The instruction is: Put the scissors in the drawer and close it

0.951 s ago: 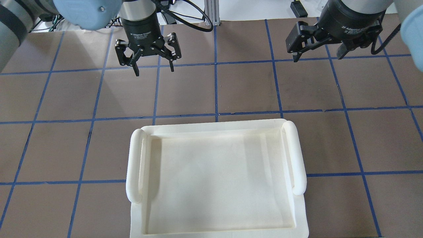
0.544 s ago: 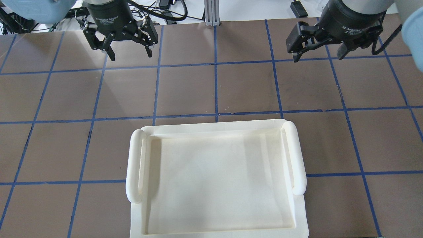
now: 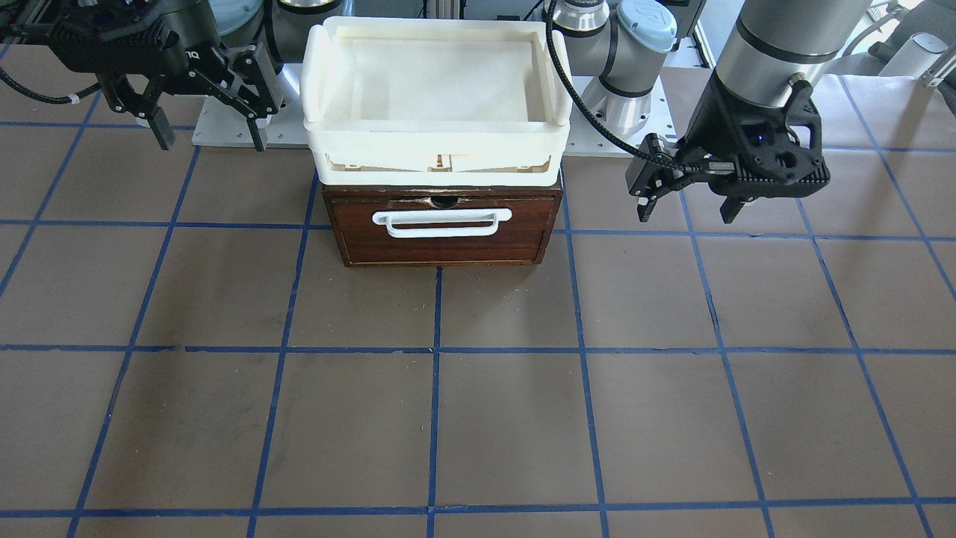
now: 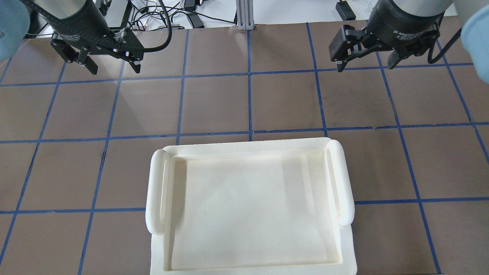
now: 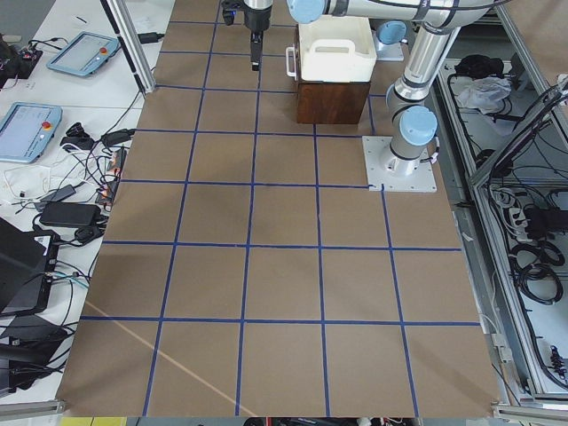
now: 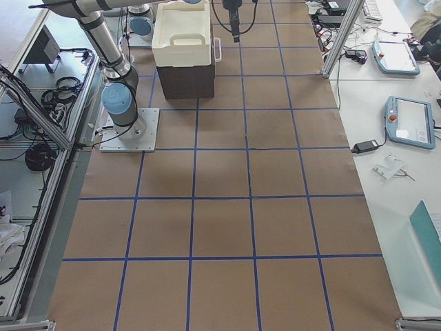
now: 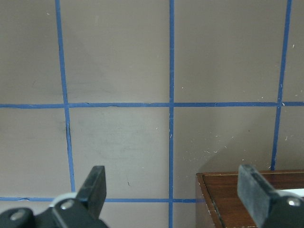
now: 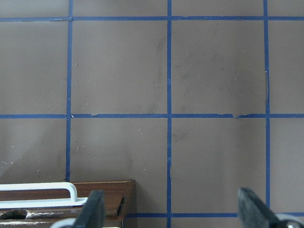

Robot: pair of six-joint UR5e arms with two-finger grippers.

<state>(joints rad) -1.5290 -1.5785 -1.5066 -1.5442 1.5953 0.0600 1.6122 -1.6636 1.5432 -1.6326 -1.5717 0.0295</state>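
Note:
The dark-brown drawer (image 3: 448, 239) sits shut in its cabinet, its white bar handle (image 3: 442, 223) facing away from the robot. The scissors show in no view. My left gripper (image 4: 114, 70) is open and empty, hanging above the table out beyond the cabinet's front and to its side (image 3: 686, 217). The left wrist view shows its fingers (image 7: 97, 183) spread, with a cabinet corner (image 7: 237, 199) below. My right gripper (image 4: 365, 67) is open and empty on the other side (image 3: 209, 142). The right wrist view shows the handle (image 8: 38, 192).
A cream plastic tray (image 4: 244, 144) (image 3: 433, 142) with two rounded side handles rests on top of the cabinet. The table is brown with a blue tape grid. Tablets and cables lie on side benches (image 5: 80, 53).
My left gripper has moved to the left in the overhead view, away from the table's middle, staying open. My right gripper has barely moved.

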